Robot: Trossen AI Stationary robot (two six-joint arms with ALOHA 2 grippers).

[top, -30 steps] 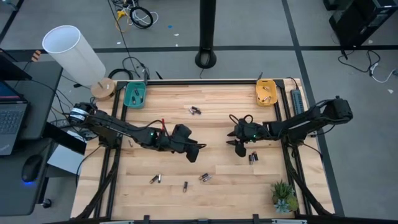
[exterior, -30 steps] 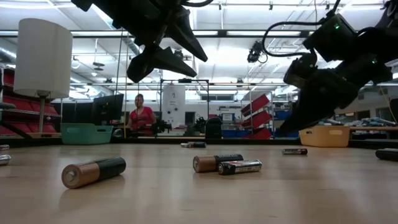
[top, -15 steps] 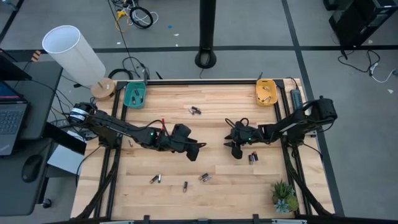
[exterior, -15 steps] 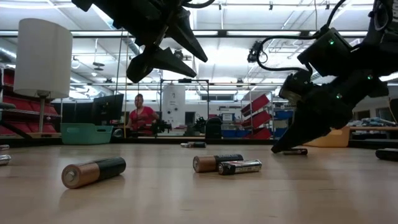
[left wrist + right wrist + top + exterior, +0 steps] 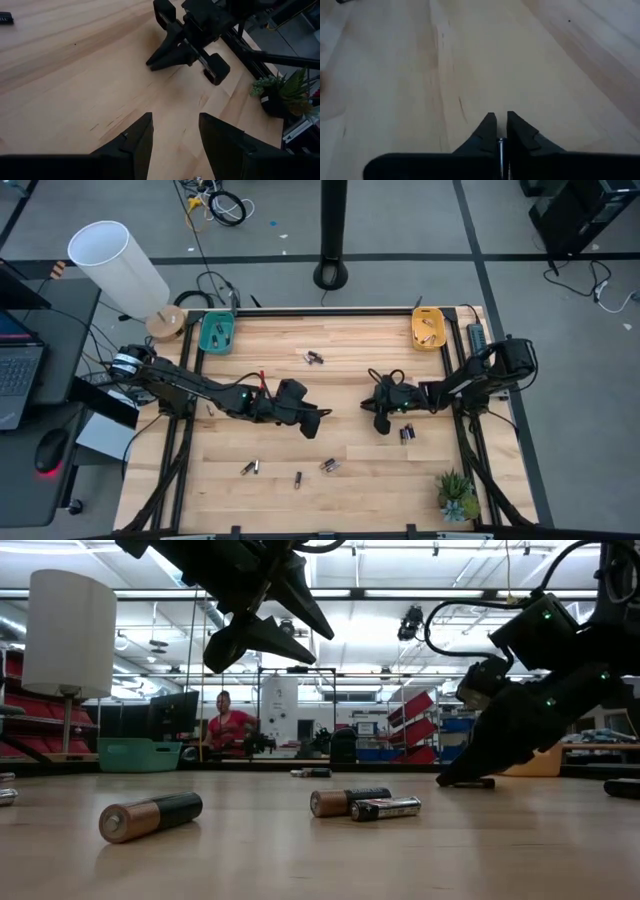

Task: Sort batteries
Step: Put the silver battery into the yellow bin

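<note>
Judging from the high view, a pick-up is in hand: the right hand (image 5: 381,423) is lowered to the wooden surface (image 5: 340,395), a battery pair (image 5: 406,433) lying just beside it, other batteries (image 5: 329,465) well apart; lifting toward a tray would be called for next. In the low view, its tips meet the surface at a battery (image 5: 478,782). In the right wrist view, only a thin sliver shows between nearly shut fingers (image 5: 487,127). The left hand (image 5: 175,135) is held aloft, spread.
</note>
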